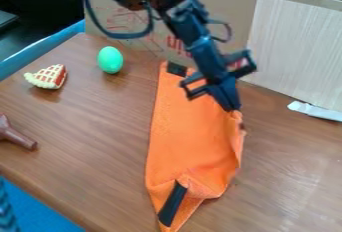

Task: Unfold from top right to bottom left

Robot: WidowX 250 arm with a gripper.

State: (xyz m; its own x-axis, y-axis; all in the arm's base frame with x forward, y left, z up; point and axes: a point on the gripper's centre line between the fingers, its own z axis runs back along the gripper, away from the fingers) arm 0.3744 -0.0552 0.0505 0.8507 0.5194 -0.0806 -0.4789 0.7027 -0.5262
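Recording the cloth first: the orange cloth [190, 141] is lying on the brown table [93, 141], its long narrow shape running from beside the cardboard box [143, 43] down toward the bottom edge of the camera view. Its lower end is tapering to a point, and a black strip [172, 203] is slanting across that end. A second dark patch [177, 69] is marking the upper left corner. Folds are bunching near the lower right part, and the right edge is looking uneven and rumpled.

The arm is entering from the top edge and slanting down to the right, passing in front of the box. The gripper [232, 109] is pointing down at the upper right edge of the cloth, its tip meeting that edge in the view. Grip state: I am not managing to tell whether it is grasping the cloth or merely resting against it.

Surroundings: a green egg [110, 60] is sitting left of the cloth, and a toy pie slice [50, 77] with a lattice top is lying farther left. A brown object [15, 135] is protruding from the left edge, its narrower end facing the cloth. To the right, a white scrap [315, 111] is lying near the foot of a pale panel [294, 51].
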